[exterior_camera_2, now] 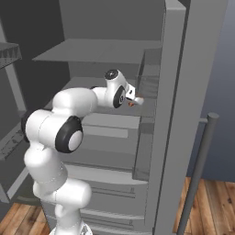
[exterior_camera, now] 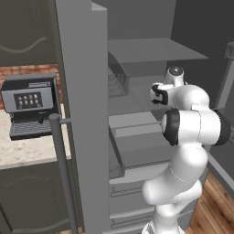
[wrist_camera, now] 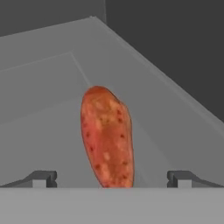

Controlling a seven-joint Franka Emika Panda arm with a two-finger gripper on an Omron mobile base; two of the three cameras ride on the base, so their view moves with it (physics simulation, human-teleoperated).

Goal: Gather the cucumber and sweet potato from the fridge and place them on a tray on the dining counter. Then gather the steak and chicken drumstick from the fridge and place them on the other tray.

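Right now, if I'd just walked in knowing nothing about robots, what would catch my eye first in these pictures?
Probably the mottled orange-red sweet potato, lying on a plain grey fridge shelf, with the open gripper straddling its near end. Next, the glossy white robot arm reaching into the open grey fridge. Off to the left, a dark coffee machine sits on a pale counter.

One sweet potato (wrist_camera: 107, 138), one open fridge (exterior_camera: 137, 137), one coffee machine (exterior_camera: 29, 105) and one robot arm (exterior_camera_2: 59, 133).
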